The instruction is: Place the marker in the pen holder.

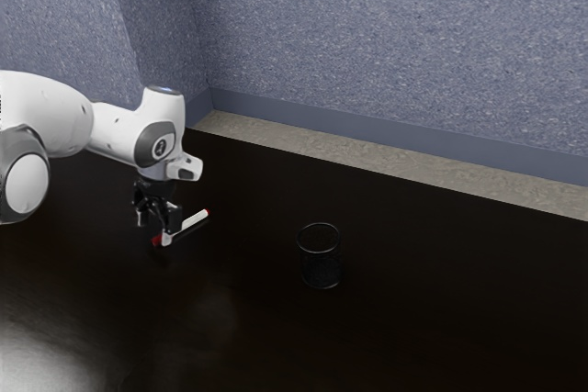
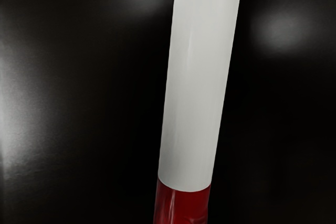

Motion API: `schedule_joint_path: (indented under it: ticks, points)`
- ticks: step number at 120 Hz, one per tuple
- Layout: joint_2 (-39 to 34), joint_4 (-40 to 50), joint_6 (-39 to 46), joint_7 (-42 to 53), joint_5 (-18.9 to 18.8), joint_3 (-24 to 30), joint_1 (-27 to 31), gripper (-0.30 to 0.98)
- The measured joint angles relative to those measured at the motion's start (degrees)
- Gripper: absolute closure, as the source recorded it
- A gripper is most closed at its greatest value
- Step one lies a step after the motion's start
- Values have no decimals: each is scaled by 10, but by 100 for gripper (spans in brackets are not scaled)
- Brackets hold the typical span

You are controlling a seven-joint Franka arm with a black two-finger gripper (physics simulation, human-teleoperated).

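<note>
Whether the jaws were clenched or released, I couldn't tell. At the gripper [image 1: 163,229] was the marker [image 1: 195,219], its red cap [image 2: 182,205] beneath; likely light, stiff and slick, best pinched mid-barrel. Well apart from them, the pen holder [image 1: 321,273] stood upright, seemingly empty.

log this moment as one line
gripper at marker | grasp unclear | marker outside pen holder | pen holder upright
</note>
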State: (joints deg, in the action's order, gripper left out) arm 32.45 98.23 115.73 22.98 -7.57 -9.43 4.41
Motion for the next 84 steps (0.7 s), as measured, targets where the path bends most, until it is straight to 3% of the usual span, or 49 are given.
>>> schedule_joint_path:
  ticks: [28,84]
  points:
    - [14,-22,-6,11,11,6,8,10]
    - [15,-24,-14,27,24,13,11,51]
